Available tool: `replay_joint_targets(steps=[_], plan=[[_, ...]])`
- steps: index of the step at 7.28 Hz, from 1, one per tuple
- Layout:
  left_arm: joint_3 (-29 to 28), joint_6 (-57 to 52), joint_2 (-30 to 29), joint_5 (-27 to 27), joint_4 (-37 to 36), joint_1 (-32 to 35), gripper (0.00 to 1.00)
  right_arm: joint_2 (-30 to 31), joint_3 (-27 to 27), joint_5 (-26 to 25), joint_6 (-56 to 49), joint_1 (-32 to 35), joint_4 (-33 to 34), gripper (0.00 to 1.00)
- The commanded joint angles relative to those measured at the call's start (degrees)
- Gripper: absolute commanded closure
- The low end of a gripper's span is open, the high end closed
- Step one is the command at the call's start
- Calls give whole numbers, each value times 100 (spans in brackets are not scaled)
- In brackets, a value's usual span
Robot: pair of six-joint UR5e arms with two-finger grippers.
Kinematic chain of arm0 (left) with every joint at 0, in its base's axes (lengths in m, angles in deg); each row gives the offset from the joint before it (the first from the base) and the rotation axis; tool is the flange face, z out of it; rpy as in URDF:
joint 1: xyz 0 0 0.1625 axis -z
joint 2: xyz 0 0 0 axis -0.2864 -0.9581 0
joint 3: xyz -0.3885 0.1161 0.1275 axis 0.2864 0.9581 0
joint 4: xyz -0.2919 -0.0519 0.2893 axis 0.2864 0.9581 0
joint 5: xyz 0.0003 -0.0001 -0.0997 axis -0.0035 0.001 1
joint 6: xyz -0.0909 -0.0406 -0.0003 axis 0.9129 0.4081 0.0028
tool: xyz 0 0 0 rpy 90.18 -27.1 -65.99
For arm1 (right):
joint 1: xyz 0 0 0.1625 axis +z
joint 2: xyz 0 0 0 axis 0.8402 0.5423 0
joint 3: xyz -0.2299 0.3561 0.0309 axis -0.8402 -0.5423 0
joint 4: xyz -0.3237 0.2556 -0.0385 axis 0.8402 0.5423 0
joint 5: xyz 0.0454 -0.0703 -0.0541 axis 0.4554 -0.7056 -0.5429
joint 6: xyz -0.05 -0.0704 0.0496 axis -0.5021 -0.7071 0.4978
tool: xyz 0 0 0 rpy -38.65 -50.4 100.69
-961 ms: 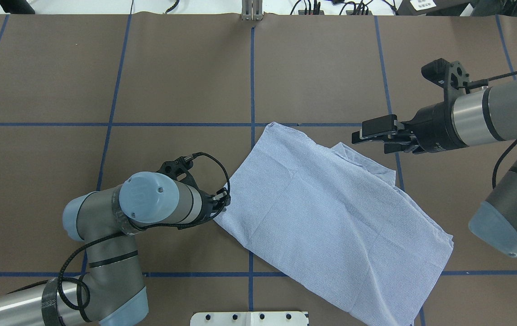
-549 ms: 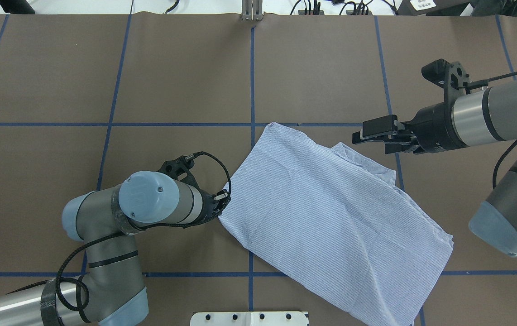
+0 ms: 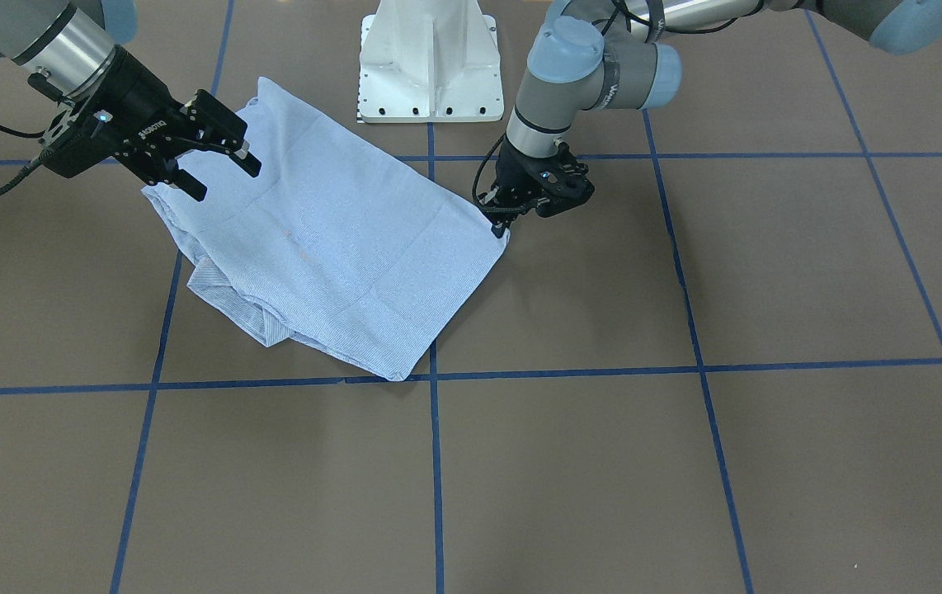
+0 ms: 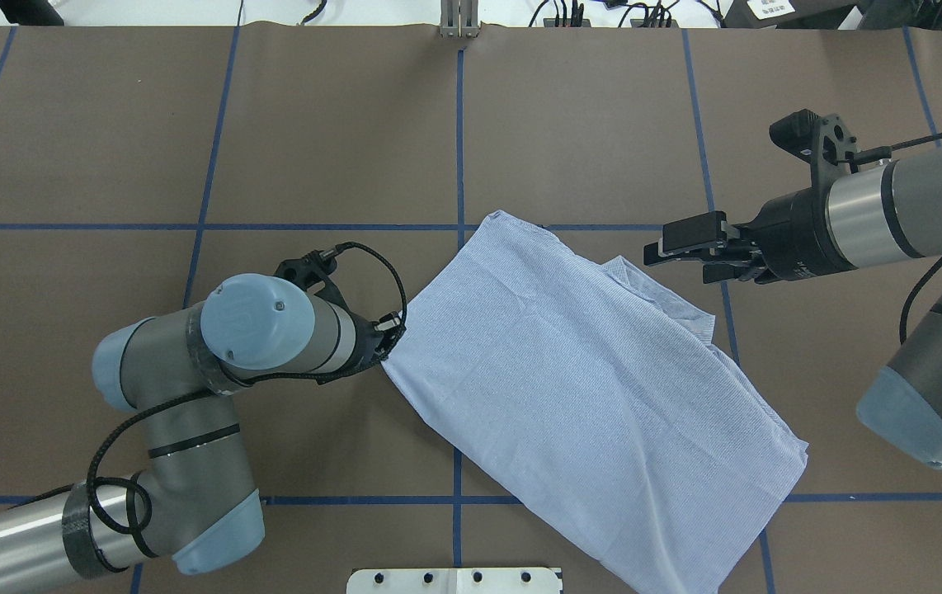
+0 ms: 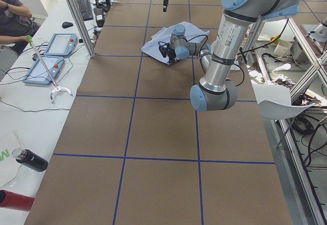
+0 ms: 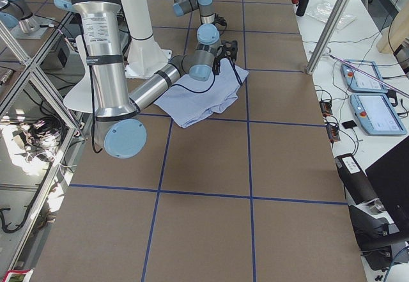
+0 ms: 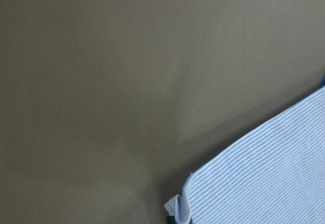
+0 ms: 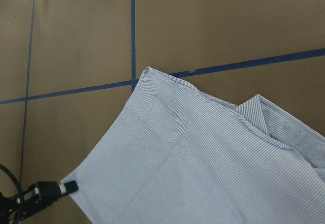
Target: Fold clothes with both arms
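The light blue striped shirt [image 4: 586, 388] lies folded into a slanted rectangle at the middle of the table, loose folded edge toward the right. It also shows in the front view [image 3: 331, 239] and the right wrist view [image 8: 193, 168]. My left gripper [image 4: 384, 351] is low at the shirt's left corner and shut on it; the front view shows the gripper [image 3: 500, 221] at that corner. The left wrist view shows the pinched corner [image 7: 177, 211] at its bottom edge. My right gripper [image 4: 659, 250] is open and empty. It hovers above the table just right of the loose folded edge [image 3: 228, 169].
The white pedestal base [image 3: 430, 58] stands at the table's near edge, behind the shirt. Blue tape lines [image 4: 459, 124] grid the brown table. Along the far side, a white desk holds tablets [image 5: 51, 56] and bottles [image 5: 30, 161].
My left gripper has moved left and away from the robot, dragging the shirt's corner. The whole shirt has slid a little that way. The right gripper has barely moved.
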Motion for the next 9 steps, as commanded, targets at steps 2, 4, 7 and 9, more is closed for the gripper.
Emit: replay_joint_targets(steps=[2,4,7,9], plan=[[-232,-450,-178,50,-107,807,100,18,10,5,7,12,9,0],[-707,-608,-636,164,-46,1159,100,18,10,-4,7,12,9,0],[-1365,-915,-1136,112,16,1213,100,27,1,-13,7,12,9,0],[-2452,-1048,-1392,77,1370,1476,100,36,-8,4,7,21,26,0]])
